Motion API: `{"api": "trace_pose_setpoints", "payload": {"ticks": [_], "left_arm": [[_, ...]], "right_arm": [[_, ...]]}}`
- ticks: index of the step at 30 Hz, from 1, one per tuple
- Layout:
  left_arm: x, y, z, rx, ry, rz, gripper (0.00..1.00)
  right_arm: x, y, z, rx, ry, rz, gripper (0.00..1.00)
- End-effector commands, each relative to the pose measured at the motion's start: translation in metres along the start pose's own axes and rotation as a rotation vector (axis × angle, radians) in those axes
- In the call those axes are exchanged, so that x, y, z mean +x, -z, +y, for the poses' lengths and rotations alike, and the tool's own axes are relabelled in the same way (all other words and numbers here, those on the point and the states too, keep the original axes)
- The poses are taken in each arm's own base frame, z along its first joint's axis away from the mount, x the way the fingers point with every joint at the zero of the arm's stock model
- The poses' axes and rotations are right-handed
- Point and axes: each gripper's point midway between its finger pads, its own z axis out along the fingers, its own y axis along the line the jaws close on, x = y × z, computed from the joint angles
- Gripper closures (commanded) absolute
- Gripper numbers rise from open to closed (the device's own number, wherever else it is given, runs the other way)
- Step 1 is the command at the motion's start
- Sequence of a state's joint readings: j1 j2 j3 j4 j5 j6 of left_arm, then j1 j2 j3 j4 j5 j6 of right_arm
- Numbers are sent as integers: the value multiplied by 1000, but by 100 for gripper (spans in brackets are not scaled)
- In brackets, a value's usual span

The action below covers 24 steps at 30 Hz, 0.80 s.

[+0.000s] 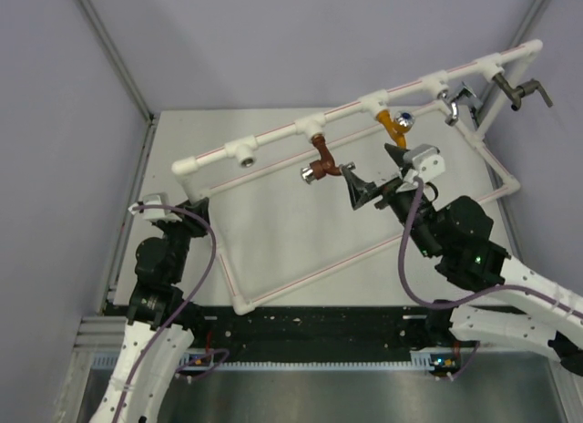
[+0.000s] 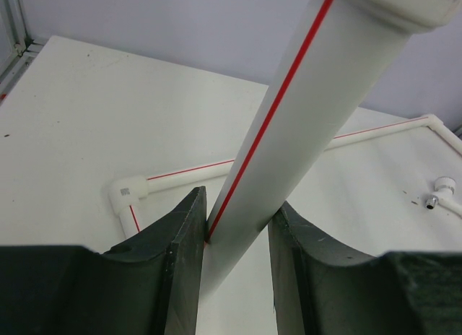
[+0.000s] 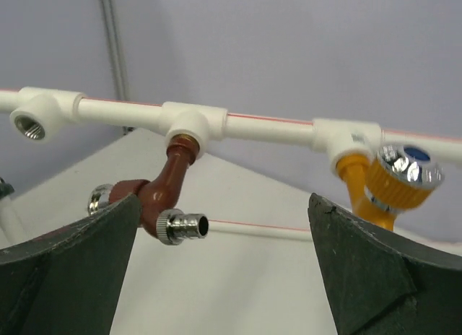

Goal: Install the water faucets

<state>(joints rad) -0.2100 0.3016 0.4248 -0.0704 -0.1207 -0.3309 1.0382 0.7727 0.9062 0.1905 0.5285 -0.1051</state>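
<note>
Faucet of brown metal hangs in its tee at ten o'clock of our wide-open right gripper; left gripper clamps the pipe frame. We should grasp its body squarely before turning.

The pipe frame is smooth white plastic, slightly glossy. The reddish-brown faucet looks like glossy metal with a bright chrome tip. The yellow faucet carries a shiny chrome knob. The right claw is dark matt plastic, and the table is matt white.
</note>
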Motion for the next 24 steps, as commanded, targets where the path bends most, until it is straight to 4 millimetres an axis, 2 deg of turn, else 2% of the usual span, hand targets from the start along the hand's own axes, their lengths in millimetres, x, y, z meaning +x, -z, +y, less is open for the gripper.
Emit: {"api": "trace_pose_setpoints", "payload": {"ticks": [1, 4, 9, 12, 17, 21, 24], "left_arm": [[12, 0, 0, -24, 102, 55, 100], [12, 0, 0, -25, 102, 56, 100], [13, 0, 1, -25, 100, 58, 100], [13, -1, 0, -25, 102, 58, 100], [12, -1, 0, -23, 102, 57, 100], [13, 0, 0, -24, 102, 58, 100], [12, 0, 0, -24, 102, 55, 100]], "right_arm": [[-4, 7, 15, -180, 636, 116, 1], [-5, 10, 23, -254, 842, 145, 1], [19, 10, 34, -332, 1174, 230, 1], [21, -2, 31, -271, 1299, 260, 1], [24, -22, 41, -207, 1428, 235, 2], [34, -39, 48, -157, 1454, 218, 13], [49, -50, 41, -103, 1489, 237, 31]]}}
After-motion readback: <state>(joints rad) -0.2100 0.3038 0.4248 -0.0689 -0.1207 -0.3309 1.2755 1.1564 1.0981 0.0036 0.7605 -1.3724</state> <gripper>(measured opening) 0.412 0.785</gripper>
